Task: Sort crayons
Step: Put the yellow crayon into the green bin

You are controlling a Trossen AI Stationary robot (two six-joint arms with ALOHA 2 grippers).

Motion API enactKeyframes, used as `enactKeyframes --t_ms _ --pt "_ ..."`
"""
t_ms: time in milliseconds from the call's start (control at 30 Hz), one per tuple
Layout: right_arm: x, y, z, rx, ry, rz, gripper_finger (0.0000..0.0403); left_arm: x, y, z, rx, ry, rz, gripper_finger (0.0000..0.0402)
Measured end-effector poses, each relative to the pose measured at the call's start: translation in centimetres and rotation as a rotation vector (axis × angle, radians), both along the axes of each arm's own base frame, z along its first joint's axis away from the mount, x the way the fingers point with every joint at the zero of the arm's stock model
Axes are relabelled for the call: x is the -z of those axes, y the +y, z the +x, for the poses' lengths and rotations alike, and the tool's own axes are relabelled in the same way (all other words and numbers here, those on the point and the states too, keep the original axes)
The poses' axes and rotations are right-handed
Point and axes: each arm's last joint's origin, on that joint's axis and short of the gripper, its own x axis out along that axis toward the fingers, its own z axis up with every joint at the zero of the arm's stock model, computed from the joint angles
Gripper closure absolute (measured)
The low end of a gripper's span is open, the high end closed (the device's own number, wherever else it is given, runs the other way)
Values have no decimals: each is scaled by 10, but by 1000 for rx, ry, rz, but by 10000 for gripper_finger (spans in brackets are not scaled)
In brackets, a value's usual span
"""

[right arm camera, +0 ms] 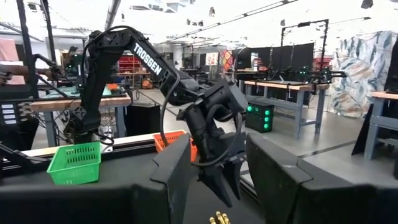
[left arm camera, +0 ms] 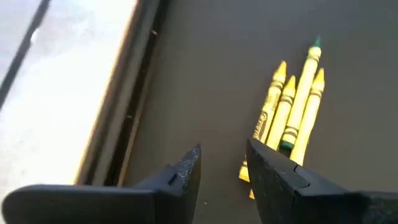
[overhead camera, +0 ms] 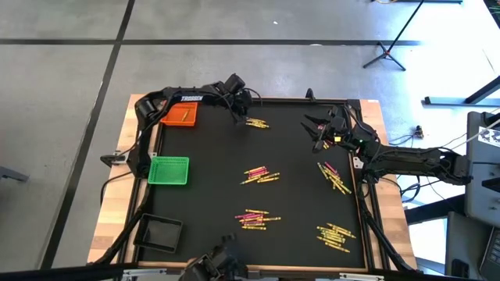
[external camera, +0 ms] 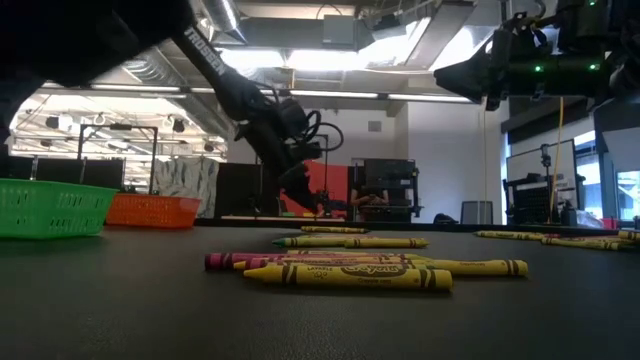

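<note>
From the overhead camera I see the whole black-matted worktop (overhead camera: 203,203) at once: the small yellow, pink and orange-gold wax crayons (overhead camera: 260,176) lie in six loose clusters, one near the middle, one toward 12 o'clock at (overhead camera: 257,123), two toward 6 o'clock and two along the 3 o'clock edge. Down the 9 o'clock side sit an orange mesh square tray (overhead camera: 180,115), a green mesh square tray (overhead camera: 169,170) and a black square tray (overhead camera: 158,232), the orange one holding a crayon.

The left pincer (overhead camera: 241,105) hangs just beside the 12 o'clock cluster. Only its wrist camera shows the detail: its two dark fingers (left arm camera: 186,171) stand apart, released, nothing between them, above yellow crayons (left arm camera: 292,112) lying side by side, one with a green tip.

The right pincer (overhead camera: 319,134) hovers toward 2 o'clock, close to the upper cluster on that side. Its wrist camera shows its fingers (right arm camera: 177,168) parted and empty, looking across at the left arm.

The table-level camera also shows the paper labels: yellow crayons (external camera: 350,275) stacked flat with a magenta one beside them.
</note>
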Motion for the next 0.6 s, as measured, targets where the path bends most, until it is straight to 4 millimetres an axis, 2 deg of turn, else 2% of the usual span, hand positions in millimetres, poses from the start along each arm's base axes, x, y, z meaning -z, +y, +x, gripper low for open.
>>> enactKeyframes --t_ms 200,600 --pt "2 -1 1 7 11 8 248 13 -1 3 41 19 2 289" --pt "1 -1 1 7 9 9 249 19 -2 1 44 50 -14 289"
